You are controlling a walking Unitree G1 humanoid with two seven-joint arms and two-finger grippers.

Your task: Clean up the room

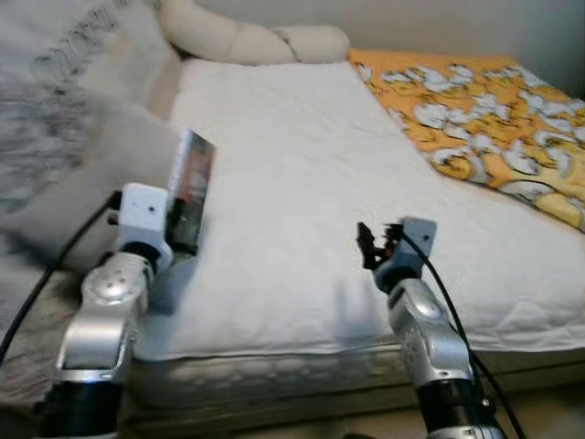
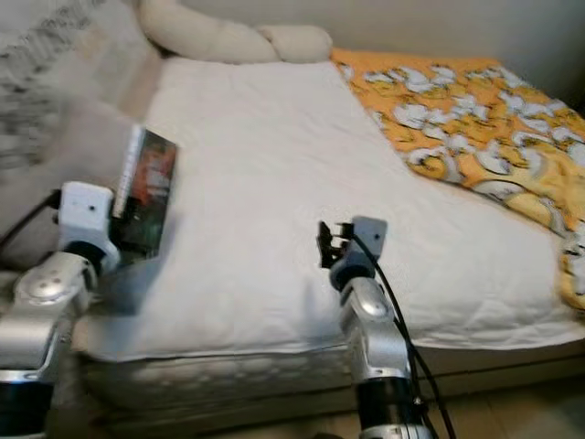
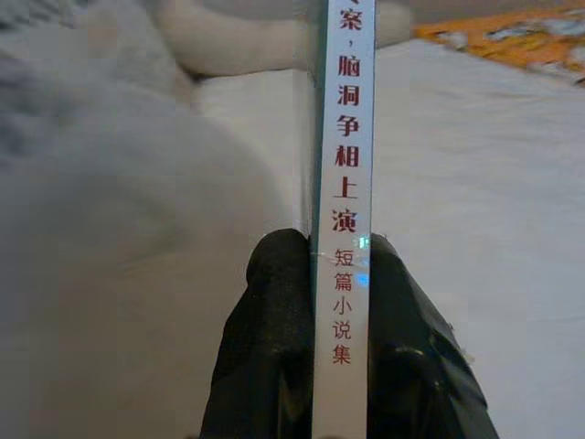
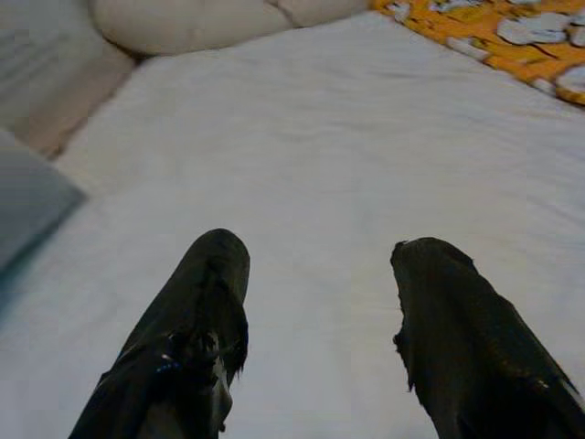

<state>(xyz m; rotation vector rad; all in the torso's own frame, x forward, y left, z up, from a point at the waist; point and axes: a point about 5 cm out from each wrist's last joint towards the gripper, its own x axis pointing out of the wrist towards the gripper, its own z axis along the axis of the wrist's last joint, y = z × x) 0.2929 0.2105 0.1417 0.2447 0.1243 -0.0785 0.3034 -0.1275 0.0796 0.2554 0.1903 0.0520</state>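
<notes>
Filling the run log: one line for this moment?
left gripper: shut on thin white-spined book, upright | right gripper: open, over white bed sheet

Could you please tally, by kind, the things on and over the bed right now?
Book, shut in the left pincer: 1
Long cream pillow: 1
Orange patterned blanket: 1
White quilt: 1
Open right pincer: 1
Total: 5

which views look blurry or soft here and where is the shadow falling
Left eye view: soft overall, the grey pillow smeared; the right hand casts a faint shadow on the white sheet. Left wrist view: the book spine's print is sharp between the left hand fingers, the background blurred. Right wrist view: fingers dark, bed soft.
</notes>
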